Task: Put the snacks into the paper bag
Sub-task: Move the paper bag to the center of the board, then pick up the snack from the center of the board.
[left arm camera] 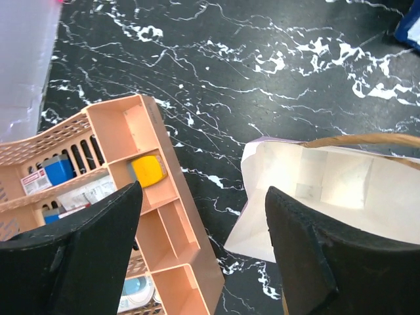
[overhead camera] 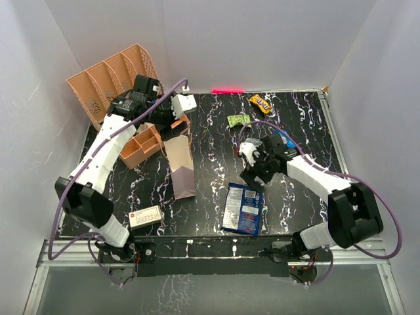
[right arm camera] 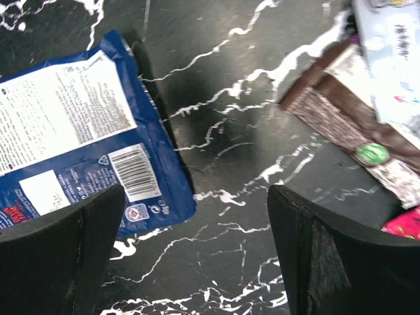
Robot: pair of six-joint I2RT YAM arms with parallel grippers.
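Note:
The mauve paper bag (overhead camera: 181, 168) stands left of the table's centre; its white inside and cord handle show in the left wrist view (left arm camera: 341, 187). My left gripper (overhead camera: 165, 126) is open and empty, just behind the bag's mouth (left arm camera: 203, 256). The large blue packet (overhead camera: 242, 209) lies flat near the front edge. My right gripper (overhead camera: 252, 173) is open and empty above bare table, between the blue packet (right arm camera: 72, 144) and a dark brown wrapper (right arm camera: 348, 121). A silver packet (right arm camera: 394, 52) and a red wrapper (right arm camera: 403, 223) lie by the brown one. A green wrapper (overhead camera: 237, 120) and a yellow-brown wrapper (overhead camera: 261, 102) lie at the back.
A large peach slotted organiser (overhead camera: 110, 82) stands at the back left. A smaller peach tray (overhead camera: 140, 146) with small items sits next to the bag (left arm camera: 154, 216). A white box with a red mark (overhead camera: 146, 216) lies front left. White walls enclose the table.

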